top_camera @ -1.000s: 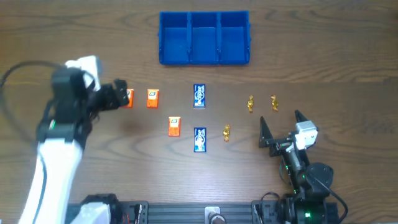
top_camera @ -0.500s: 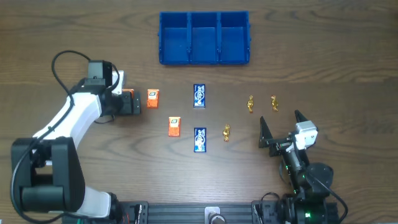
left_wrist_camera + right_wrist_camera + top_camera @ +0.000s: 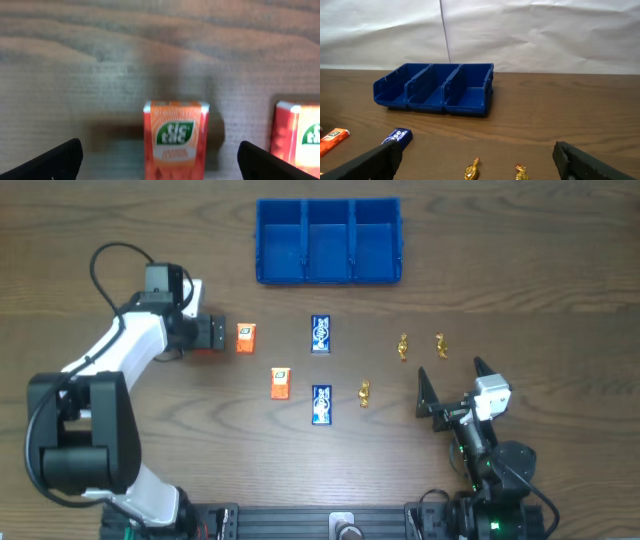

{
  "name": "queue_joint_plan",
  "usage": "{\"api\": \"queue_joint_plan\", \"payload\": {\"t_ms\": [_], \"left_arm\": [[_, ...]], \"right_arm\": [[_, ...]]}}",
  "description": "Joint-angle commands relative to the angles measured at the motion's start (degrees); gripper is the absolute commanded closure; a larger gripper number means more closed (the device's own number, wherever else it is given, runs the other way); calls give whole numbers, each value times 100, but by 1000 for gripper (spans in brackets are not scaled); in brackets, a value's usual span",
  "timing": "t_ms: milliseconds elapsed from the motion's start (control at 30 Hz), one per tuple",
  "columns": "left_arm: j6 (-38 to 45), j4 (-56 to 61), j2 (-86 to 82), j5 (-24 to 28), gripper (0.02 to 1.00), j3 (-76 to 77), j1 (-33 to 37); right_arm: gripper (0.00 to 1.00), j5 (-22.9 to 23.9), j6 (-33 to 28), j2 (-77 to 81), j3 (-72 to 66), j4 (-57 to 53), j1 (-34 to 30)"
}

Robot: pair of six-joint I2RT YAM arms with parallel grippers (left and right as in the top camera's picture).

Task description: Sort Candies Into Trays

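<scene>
Change: the left gripper point(image 3: 208, 335) has come down from high over the table's point(image 3: 560, 280) left side and edged toward the middle. The right gripper point(image 3: 450, 380) and every sweet lie where they were.
Right gripper: high at the near right of the table, jaws spread wide with nothing between them, well apart from the nearest sweets.
Near row: the near blue packet point(image 3: 321, 405) lies at the middle. The near gold candy point(image 3: 364, 393) is just to its right and the near orange box point(image 3: 281, 383) is to its left. None of the three touch.
Far row, right part: the right gold candy point(image 3: 440, 346) and the middle gold candy point(image 3: 403, 347) lie near each other but apart. The far blue packet point(image 3: 320, 335) lies straight beyond the near one.
Far row, left part: the second orange box point(image 3: 246, 338) lies beside the leftmost orange box point(image 3: 176, 136), with a strip of bare wood between them.
Left gripper: it is over the leftmost orange box with its jaws spread wide. One finger point(image 3: 55, 160) stands to each side of the box, and neither touches it.
Tray: the blue tray point(image 3: 329, 276) sits at the far middle of the table. Its three compartments stand side by side, and no sweet is in any of them.
</scene>
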Motion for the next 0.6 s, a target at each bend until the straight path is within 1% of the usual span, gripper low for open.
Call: {"api": "queue_joint_plan", "payload": {"t_ms": [33, 133, 200, 300, 367, 467, 533, 600], "left_arm": [[136, -90, 227, -48, 60, 129, -20], [219, -92, 302, -52, 80, 129, -42], [256, -90, 323, -52, 112, 127, -63], [256, -79, 323, -50, 226, 129, -63], [254, -79, 323, -44, 351, 127, -66], [234, -81, 323, -13, 489, 129, -68], [221, -81, 323, 11, 566, 127, -68], [146, -79, 323, 11, 621, 129, -68]], "right_arm": [[3, -48, 46, -39, -11, -13, 28], [3, -48, 46, -39, -11, -13, 26], [3, -48, 46, -39, -11, -13, 28], [3, -48, 46, -39, -11, -13, 26], [3, -48, 46, -39, -11, -13, 28], [3, -48, 44, -39, -11, -13, 28], [3, -48, 46, -39, -11, -13, 28], [3, -48, 46, -39, -11, -13, 28]]}}
